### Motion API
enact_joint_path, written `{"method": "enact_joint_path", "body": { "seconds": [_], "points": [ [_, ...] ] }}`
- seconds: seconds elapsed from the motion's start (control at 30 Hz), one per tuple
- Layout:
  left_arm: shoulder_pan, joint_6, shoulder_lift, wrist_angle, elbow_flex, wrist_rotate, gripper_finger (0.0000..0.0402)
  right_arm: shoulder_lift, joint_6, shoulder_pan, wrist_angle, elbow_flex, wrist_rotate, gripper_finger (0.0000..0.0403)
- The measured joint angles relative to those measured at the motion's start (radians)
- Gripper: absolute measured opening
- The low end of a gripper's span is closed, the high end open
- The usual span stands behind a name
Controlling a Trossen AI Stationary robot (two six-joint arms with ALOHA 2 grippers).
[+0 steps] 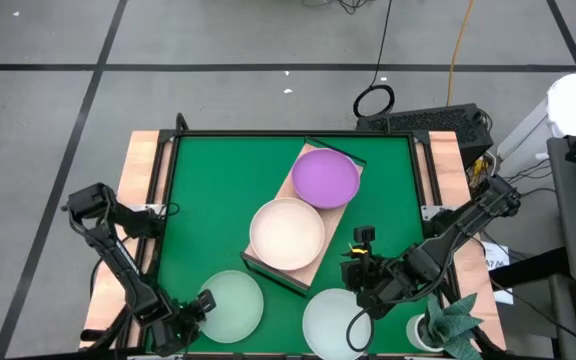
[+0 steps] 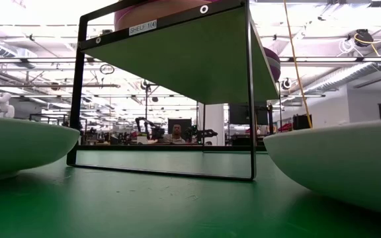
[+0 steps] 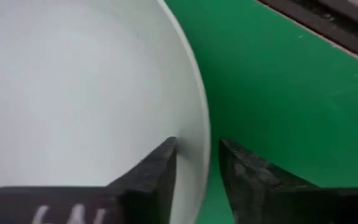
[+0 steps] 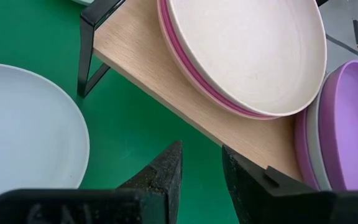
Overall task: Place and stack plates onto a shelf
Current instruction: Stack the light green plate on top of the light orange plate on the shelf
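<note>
The wooden shelf (image 1: 313,264) stands slantwise mid-table. A cream plate (image 4: 247,56) lies on a pink one (image 4: 178,50) at its near end, and a purple plate (image 4: 347,124) lies on a pale one at its far end. A pale mint plate (image 1: 233,305) rests flat on the green mat at the near left. My left gripper (image 3: 197,149) points down at its left rim (image 3: 202,134), open, with one finger inside the rim and one outside; I see no touch. A whitish blue plate (image 1: 336,322) rests at the near edge, a little right of centre. My right gripper (image 4: 202,155) hovers open above the mat beside it, holding nothing.
A small potted plant (image 1: 448,325) stands at the near right corner. The dark shelf frame (image 2: 250,99) rises in front of the low view between the two plates on the mat. Bare green mat (image 1: 208,200) lies left of the shelf. A person (image 2: 175,132) shows far off in the room.
</note>
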Motion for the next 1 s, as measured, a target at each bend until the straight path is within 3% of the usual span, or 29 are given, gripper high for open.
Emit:
{"method": "enact_joint_path", "body": {
  "seconds": [0.23,0.43,0.83,1.0],
  "points": [
    [0.001,0.018,-0.003,0.001,0.000,-0.032,0.0054,0.000,0.000,0.000,0.000,0.000,0.000,0.0098],
    [0.000,0.016,-0.005,0.004,0.001,-0.063,0.0019,0.000,0.000,0.000,0.000,0.000,0.000,0.0098],
    [0.001,0.087,-0.123,0.010,0.001,-0.132,0.0010,0.000,0.000,0.000,0.000,0.000,0.000,0.0098],
    [0.001,0.184,-0.201,0.051,0.003,-0.167,0.0010,0.000,0.000,0.000,-0.001,0.000,0.000,0.0098]
  ]
}}
